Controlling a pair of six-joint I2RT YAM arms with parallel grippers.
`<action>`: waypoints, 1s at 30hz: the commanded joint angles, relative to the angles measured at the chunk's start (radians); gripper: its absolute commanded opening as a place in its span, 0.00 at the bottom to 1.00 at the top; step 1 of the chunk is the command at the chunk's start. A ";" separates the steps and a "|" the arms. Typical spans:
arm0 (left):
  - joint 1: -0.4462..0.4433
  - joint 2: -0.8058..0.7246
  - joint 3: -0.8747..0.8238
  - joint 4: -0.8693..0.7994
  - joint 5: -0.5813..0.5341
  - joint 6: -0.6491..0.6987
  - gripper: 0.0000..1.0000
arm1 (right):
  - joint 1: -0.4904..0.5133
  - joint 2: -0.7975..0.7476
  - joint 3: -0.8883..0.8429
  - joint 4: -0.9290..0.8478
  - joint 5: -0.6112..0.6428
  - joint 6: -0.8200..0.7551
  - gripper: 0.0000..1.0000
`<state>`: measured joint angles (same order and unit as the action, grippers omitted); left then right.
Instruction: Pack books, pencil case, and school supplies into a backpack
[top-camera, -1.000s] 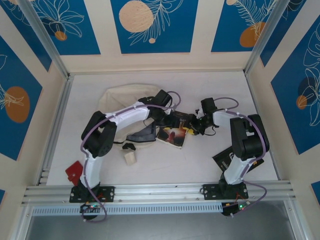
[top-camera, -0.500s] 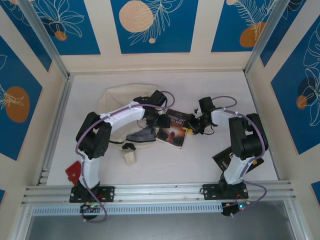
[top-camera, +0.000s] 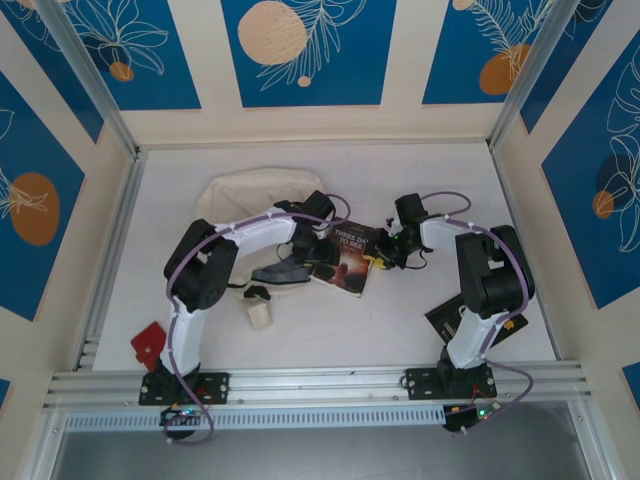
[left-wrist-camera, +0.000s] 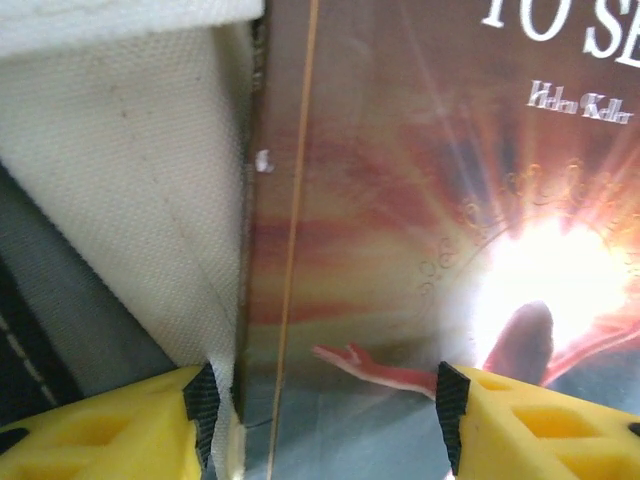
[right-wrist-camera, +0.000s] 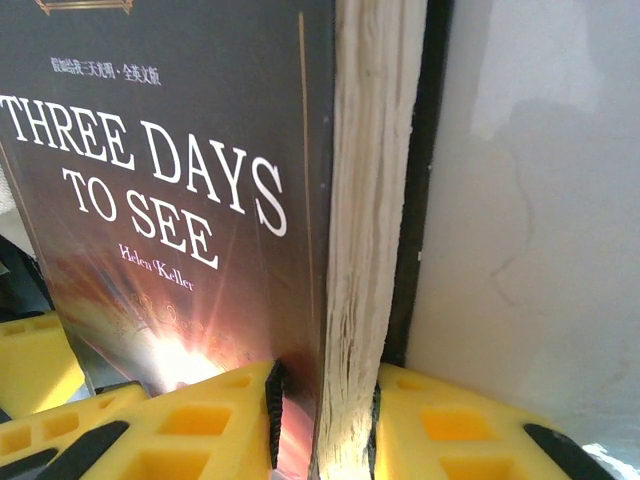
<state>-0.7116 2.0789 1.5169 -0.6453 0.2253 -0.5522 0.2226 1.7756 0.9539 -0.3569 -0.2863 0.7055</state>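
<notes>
1. Right gripper (right-wrist-camera: 320, 415): clamped on the fore-edge of the dark brown book (right-wrist-camera: 170, 200), with the yellow pads pinching the page block. The hold sits at the very edge. Risk: pages slip or fan and the book pivots out of the pinch.
2. Left gripper (left-wrist-camera: 320, 410): jaws apart, nothing clamped. They straddle the book's spine side where it meets the backpack (left-wrist-camera: 120, 180) fabric. Risk: closing here may catch fabric along with the cover, or fold the front cover alone.
3. Book: lies on the table (top-camera: 420, 180) between the two grippers, touching the backpack's near right edge, not inside it. Risk: with one firm hold only, a push toward the bag may ram the spine into the fabric lip. I cannot tell where the opening lies.
4. Backpack: soft, slumped flat, nothing pinning it. Risk: it slides or bunches instead of taking the book.
5. Further out: a small cream object (top-camera: 260, 315) near the left arm and a dark flat book (top-camera: 445, 320) by the right arm's base. Risk: a sweeping elbow knocks either one.
</notes>
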 joint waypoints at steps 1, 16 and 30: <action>0.001 -0.005 -0.014 0.058 0.161 -0.020 0.57 | 0.022 0.028 0.016 -0.007 -0.025 -0.005 0.30; 0.003 -0.175 -0.088 0.118 0.245 -0.082 0.44 | 0.028 0.027 0.013 -0.001 -0.015 0.009 0.30; 0.003 -0.086 -0.060 0.142 0.245 -0.132 0.34 | 0.038 0.026 0.005 0.004 -0.014 0.009 0.30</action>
<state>-0.6910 1.9644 1.4300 -0.5404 0.4294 -0.6788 0.2344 1.7779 0.9562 -0.3473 -0.2787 0.7059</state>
